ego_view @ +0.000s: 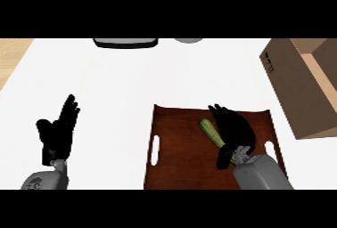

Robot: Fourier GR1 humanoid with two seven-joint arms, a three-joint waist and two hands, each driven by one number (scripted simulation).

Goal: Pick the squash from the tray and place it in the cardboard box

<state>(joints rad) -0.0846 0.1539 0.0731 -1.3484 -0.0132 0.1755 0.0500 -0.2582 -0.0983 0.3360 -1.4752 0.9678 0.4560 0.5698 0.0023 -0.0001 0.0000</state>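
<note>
The squash [211,131] is a slim, elongated green piece with a paler streak, lying tilted on the dark brown wooden tray [178,156], which has slot handles. The right hand [233,129] lies against it; whether its fingers curl round it I cannot tell. The left hand [59,131] rests with straight fingers. The box [299,89] is tan cardboard.

White counter [118,89], dark-rimmed item [125,42] and grey object [189,40] at far edge
</note>
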